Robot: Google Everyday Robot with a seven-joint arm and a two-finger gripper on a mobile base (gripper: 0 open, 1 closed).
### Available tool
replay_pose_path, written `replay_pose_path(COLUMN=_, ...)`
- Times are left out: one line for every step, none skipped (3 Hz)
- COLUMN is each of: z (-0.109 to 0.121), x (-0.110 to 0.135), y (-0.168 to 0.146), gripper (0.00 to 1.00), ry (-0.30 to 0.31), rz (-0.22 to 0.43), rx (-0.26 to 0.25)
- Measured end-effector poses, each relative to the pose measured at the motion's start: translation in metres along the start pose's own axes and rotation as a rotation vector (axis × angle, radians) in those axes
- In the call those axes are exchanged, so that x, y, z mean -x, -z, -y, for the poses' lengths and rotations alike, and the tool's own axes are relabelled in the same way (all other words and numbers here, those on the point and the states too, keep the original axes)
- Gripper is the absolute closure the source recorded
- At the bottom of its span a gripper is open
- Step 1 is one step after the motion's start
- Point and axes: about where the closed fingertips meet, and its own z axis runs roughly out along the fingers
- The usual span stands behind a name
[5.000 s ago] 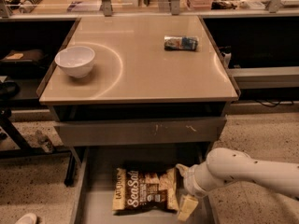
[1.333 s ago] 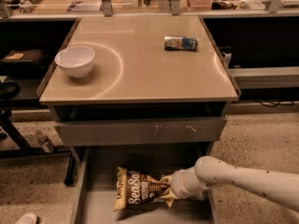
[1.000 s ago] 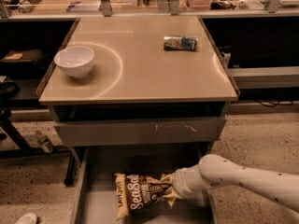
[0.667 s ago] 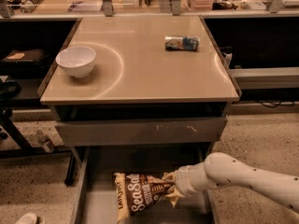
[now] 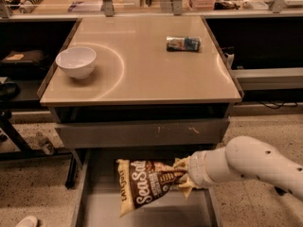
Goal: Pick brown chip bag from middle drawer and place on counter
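Observation:
The brown chip bag [image 5: 147,186] with white "Sea Salt" lettering hangs tilted above the open middle drawer [image 5: 156,215], its right tan end raised. My gripper [image 5: 183,174], at the end of a white arm [image 5: 246,164] coming from the right, is shut on that right end of the bag. The bag's lower left corner is near the drawer floor; I cannot tell if it touches. The beige counter [image 5: 142,77] lies above, on the grey cabinet.
A white bowl [image 5: 75,61] stands on the counter's left side. A small blue-and-white packet [image 5: 183,43] lies at the counter's back right. A scratched closed grey drawer front [image 5: 142,132] sits just above the open drawer. Dark shelving flanks the cabinet.
The bag's gripped right end has risen and the bag has tilted and shifted a little, moving with my gripper. The bowl and packet have not moved.

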Motion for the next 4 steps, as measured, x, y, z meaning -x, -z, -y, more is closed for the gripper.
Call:
replay_pose_path(z=0.033, x=0.042, y=0.075, gripper=1.0, ry=0.036, rz=-0.093, rx=-0.054)
replay_pose_path(z=0.033, x=0.042, y=0.074, gripper=1.0, ry=0.036, rz=-0.093, rx=-0.053)
replay_pose_path(z=0.034, x=0.046, y=0.079, gripper=1.0, ry=0.053, rz=-0.104, rx=-0.058)
replay_pose_path(z=0.056, x=0.065, y=0.119, gripper=1.0, ry=0.092, rz=-0.106, rx=-0.113)
